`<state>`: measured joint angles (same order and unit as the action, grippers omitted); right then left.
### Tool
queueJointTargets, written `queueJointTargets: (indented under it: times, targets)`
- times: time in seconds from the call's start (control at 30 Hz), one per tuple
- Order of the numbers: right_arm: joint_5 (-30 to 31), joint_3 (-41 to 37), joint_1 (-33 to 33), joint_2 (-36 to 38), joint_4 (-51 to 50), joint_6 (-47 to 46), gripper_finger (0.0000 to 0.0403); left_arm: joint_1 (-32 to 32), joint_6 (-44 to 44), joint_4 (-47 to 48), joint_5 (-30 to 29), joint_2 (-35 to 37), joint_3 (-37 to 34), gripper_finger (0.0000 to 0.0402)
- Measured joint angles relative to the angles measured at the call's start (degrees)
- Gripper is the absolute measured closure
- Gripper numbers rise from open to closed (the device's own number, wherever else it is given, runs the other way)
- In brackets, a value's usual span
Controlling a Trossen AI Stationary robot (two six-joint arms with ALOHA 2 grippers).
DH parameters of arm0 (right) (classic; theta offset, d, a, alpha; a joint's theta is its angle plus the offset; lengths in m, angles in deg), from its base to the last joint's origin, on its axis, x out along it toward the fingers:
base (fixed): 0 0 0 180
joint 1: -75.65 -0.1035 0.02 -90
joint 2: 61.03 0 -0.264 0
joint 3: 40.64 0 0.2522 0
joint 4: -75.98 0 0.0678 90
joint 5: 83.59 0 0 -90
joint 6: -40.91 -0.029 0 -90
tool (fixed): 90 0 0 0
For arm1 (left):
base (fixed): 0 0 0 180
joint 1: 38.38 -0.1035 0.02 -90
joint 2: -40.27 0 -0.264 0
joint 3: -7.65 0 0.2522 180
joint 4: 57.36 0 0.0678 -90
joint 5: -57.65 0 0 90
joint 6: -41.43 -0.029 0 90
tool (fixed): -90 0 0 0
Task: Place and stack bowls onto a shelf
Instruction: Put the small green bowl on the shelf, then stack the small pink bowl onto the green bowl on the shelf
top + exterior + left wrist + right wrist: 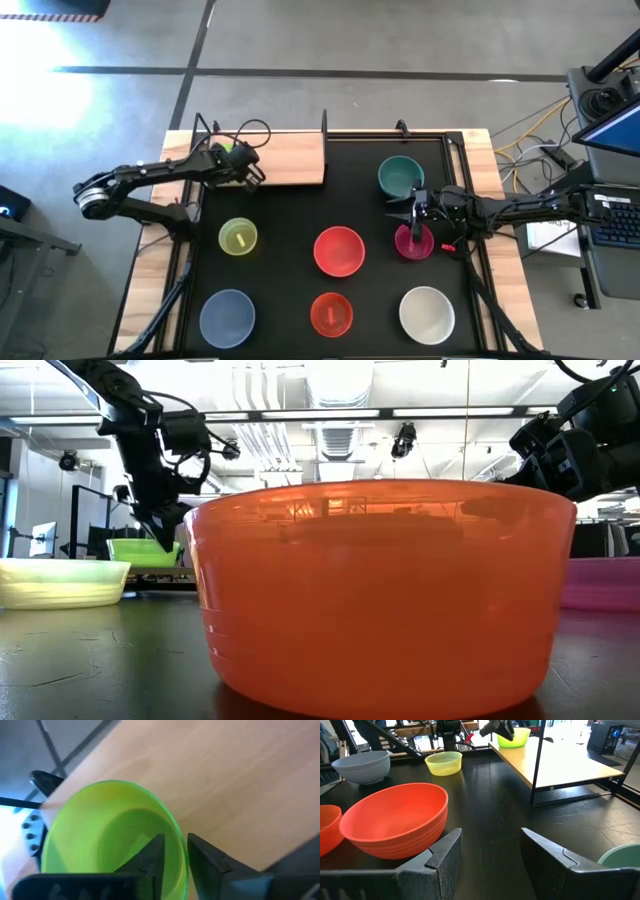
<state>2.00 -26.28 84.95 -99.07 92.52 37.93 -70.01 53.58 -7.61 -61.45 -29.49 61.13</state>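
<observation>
The green bowl stands upright on its base at the left end of the pale wood shelf. My left gripper slants down over the bowl's rim, open, with one finger inside the bowl and one outside. At the mat's right side my right gripper hangs open and level with nothing between its fingers. It is just above the magenta bowl and near the teal bowl. The green bowl also shows in the low view, below the left gripper. My left gripper straddles the green bowl's rim from above, slanting down. A strip of the bowl's inner wall shows between the inner finger and the rim. Whether the outer finger touches the rim, I cannot tell. The bowl rests on the shelf.
On the black mat stand yellow, red, orange-red, grey-blue and white bowls. The shelf's right part is bare wood. Thin black posts rise at its edges.
</observation>
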Motion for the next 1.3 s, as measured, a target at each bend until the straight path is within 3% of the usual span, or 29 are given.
queueJointTargets:
  times: [0.47, 0.77, 0.9, 1.07, 1.3]
  targets:
    - [0.0, 0.0, 0.0, 0.0, 0.0, 0.0, 0.0216, -0.2, -6.8, -7.1, -2.9, 0.0, 0.0, 0.0318]
    - [0.0, 0.0, 0.0, 0.0, 0.0, 0.0, 0.0216, 3.2, -5.5, -6.3, -0.9, 1.3, 1.3, 0.0319]
    - [0.0, 0.0, 0.0, 0.0, 0.0, 0.0, 0.0216, 7.3, -4.2, -6.4, 1.6, 3.2, 1.8, 0.0319]
    - [0.0, 0.0, 0.0, 0.0, 0.0, 0.0, 0.0216, 15.4, -1.6, -6.5, 10.3, 6.0, 1.2, 0.0319]
    - [0.0, 0.0, 0.0, 0.0, 0.0, 0.0, 0.0216, 30.7, 1.4, -12.8, 10.5, 7.2, 0.9, 0.0319]
